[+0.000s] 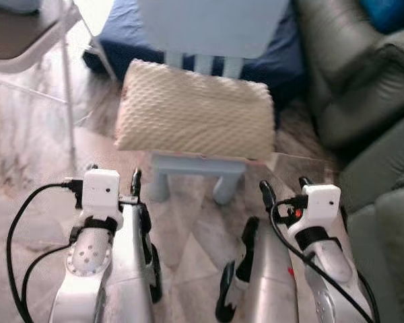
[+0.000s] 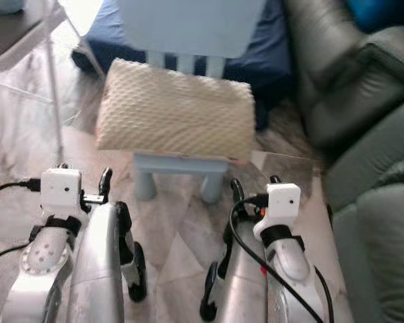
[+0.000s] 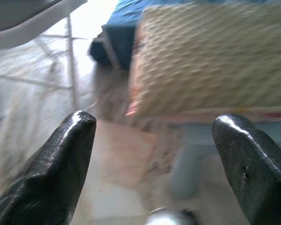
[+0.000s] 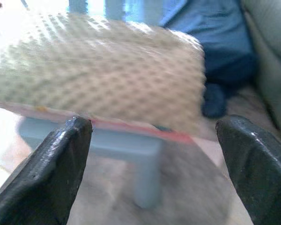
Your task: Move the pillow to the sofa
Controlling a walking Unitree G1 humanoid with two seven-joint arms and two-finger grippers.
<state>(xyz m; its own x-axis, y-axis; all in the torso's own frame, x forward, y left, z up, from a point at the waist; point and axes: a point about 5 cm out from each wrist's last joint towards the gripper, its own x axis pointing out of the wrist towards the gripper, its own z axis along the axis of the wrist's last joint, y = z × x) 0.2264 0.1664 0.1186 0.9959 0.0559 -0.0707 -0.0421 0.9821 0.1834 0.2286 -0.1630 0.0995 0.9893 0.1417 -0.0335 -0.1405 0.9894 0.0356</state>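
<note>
Pillow (image 1: 196, 111), cream and quilted, lies on a small pale-blue chair (image 1: 209, 30); the left gripper (image 3: 154, 159) and right gripper (image 4: 154, 164) hover near it, fingers spread, the grey sofa (image 1: 350, 74) to the right.

Nothing readable is showing anywhere.
No words, labels, brand marks or numbers are coming through on any surface; the views are blurring too much for print to be made out.
</note>
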